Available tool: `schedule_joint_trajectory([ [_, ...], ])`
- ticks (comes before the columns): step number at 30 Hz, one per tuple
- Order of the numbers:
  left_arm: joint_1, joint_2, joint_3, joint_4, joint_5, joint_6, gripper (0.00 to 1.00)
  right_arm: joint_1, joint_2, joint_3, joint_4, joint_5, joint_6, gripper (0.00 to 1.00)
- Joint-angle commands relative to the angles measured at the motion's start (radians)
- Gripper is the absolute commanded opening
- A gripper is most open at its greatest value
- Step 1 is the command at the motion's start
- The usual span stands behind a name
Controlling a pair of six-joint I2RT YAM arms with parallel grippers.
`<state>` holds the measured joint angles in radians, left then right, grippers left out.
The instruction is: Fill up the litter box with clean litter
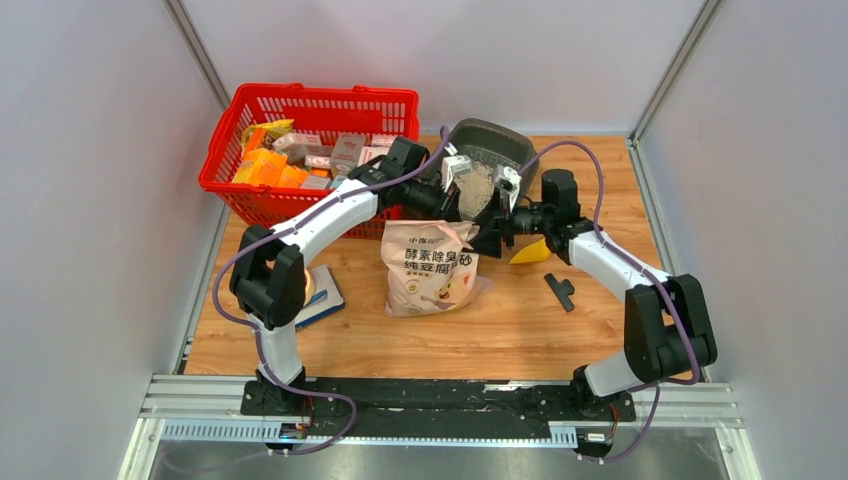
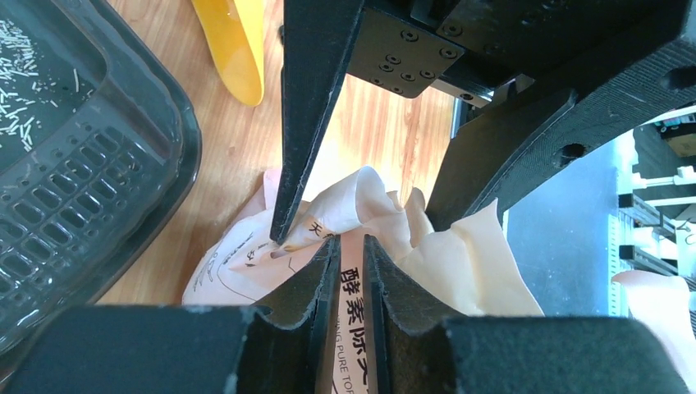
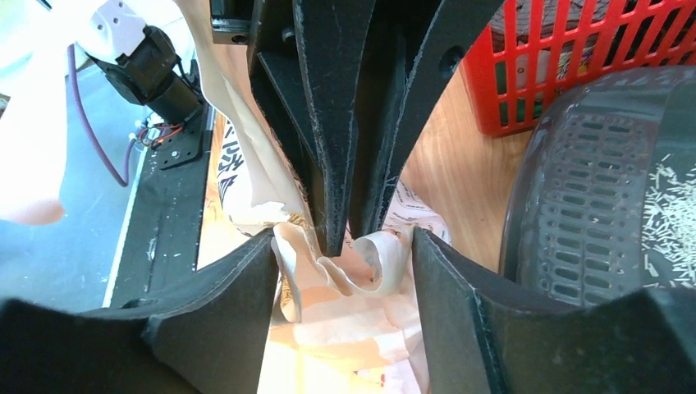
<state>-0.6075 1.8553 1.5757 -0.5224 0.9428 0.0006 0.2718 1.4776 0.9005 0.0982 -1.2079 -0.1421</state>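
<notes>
**Counter lot: litter box, bag and two hands at the bag's mouth**

- Litter box [image 1: 497, 133]: dark grey tray at the far edge of the counter [image 1: 520, 330], just beside the red basket [image 1: 310, 98] on its right and just beyond the bag. One end has a slotted section.
- Litter [image 1: 480, 190]: pale, short granules lying inside the litter box, thin and scattered near the slotted section in the wrist views.
- Bag [image 1: 430, 275]: pink-beige, printed with Chinese text, standing near the counter's middle with its top crumpled.
- Left hand [image 2: 349, 250]: fingers narrow, pinched on a fold of the bag's top edge.
- Right hand [image 3: 341, 246]: fingers wide, one on each side of the crumpled top and of the left hand's tips; no grip shows.
- Yellow scoop [image 1: 530, 252]: lying on the counter just right of the bag, near the right arm.
- Red basket: holds orange and pink packets.
</notes>
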Motion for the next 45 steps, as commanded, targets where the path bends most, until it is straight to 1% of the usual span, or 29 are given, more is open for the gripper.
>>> schedule_joint_trajectory([
  [1,0.002,-0.004,0.037,0.025,0.04,0.006,0.23,0.014,0.012,-0.017,0.129,-0.047,0.136,0.64],
  [2,0.003,-0.005,0.037,0.027,0.042,0.004,0.23,0.014,0.018,-0.018,0.135,-0.057,0.174,0.64],
  [5,0.008,-0.008,0.035,0.024,0.04,0.004,0.22,0.018,0.024,-0.025,0.133,-0.094,0.182,0.66],
  [8,0.017,-0.015,0.035,0.004,0.04,0.012,0.22,0.018,0.029,-0.017,0.101,-0.139,0.153,0.67],
  [9,0.02,-0.015,0.035,-0.002,0.037,0.024,0.22,0.02,0.03,-0.012,0.062,-0.15,0.147,0.67],
  [11,0.029,-0.016,0.035,-0.017,0.034,0.036,0.22,0.018,0.036,0.007,0.009,-0.182,0.093,0.68],
  [12,0.031,-0.016,0.035,-0.025,0.034,0.053,0.22,0.018,0.041,0.017,-0.064,-0.189,0.034,0.68],
  [13,0.034,-0.016,0.038,-0.042,0.031,0.059,0.22,0.018,0.041,0.027,-0.095,-0.206,0.004,0.69],
  [14,0.035,-0.016,0.041,-0.051,0.03,0.076,0.22,0.018,0.049,0.056,-0.16,-0.217,-0.042,0.69],
  [15,0.034,-0.018,0.043,-0.057,0.027,0.079,0.22,0.018,0.052,0.07,-0.28,-0.22,-0.135,0.69],
  [16,0.037,-0.019,0.043,-0.063,0.024,0.084,0.22,0.018,0.053,0.087,-0.332,-0.231,-0.181,0.7],
  [18,0.037,-0.022,0.046,-0.068,0.019,0.095,0.22,0.018,0.061,0.1,-0.391,-0.236,-0.218,0.7],
  [20,0.035,-0.022,0.044,-0.068,0.016,0.095,0.22,0.02,0.066,0.098,-0.387,-0.231,-0.218,0.69],
  [21,0.035,-0.021,0.044,-0.067,0.016,0.096,0.21,0.026,0.067,0.098,-0.367,-0.219,-0.214,0.69],
  [23,0.037,-0.021,0.044,-0.064,0.014,0.096,0.21,0.029,0.062,0.063,-0.284,-0.185,-0.119,0.68],
  [24,0.035,-0.021,0.047,-0.065,0.013,0.096,0.21,0.032,0.047,0.042,-0.115,-0.17,-0.05,0.68],
  [25,0.037,-0.019,0.049,-0.065,0.016,0.096,0.21,0.032,0.043,-0.019,0.005,-0.132,0.026,0.67],
  [26,0.037,-0.019,0.049,-0.065,0.02,0.095,0.21,0.032,0.041,-0.047,0.121,-0.111,0.211,0.67],
  [27,0.037,-0.019,0.05,-0.065,0.022,0.095,0.21,0.032,0.039,-0.069,0.305,-0.09,0.273,0.68],
  [29,0.035,-0.019,0.05,-0.065,0.027,0.085,0.21,0.036,0.053,-0.094,0.417,-0.052,0.404,0.69],
  [30,0.037,-0.021,0.047,-0.059,0.03,0.084,0.21,0.044,0.061,-0.095,0.463,-0.047,0.423,0.69],
  [33,0.037,-0.025,0.041,-0.057,0.03,0.078,0.21,0.059,0.062,-0.1,0.494,-0.041,0.452,0.7],
  [36,0.037,-0.03,0.038,-0.059,0.028,0.078,0.21,0.069,0.076,-0.1,0.576,-0.058,0.562,0.7],
  [39,0.04,-0.038,0.038,-0.057,0.03,0.075,0.21,0.069,0.087,-0.089,0.61,-0.071,0.622,0.71],
  [45,0.058,-0.05,0.04,-0.045,0.021,0.058,0.2,0.083,0.102,-0.097,0.584,-0.076,0.615,0.71],
])
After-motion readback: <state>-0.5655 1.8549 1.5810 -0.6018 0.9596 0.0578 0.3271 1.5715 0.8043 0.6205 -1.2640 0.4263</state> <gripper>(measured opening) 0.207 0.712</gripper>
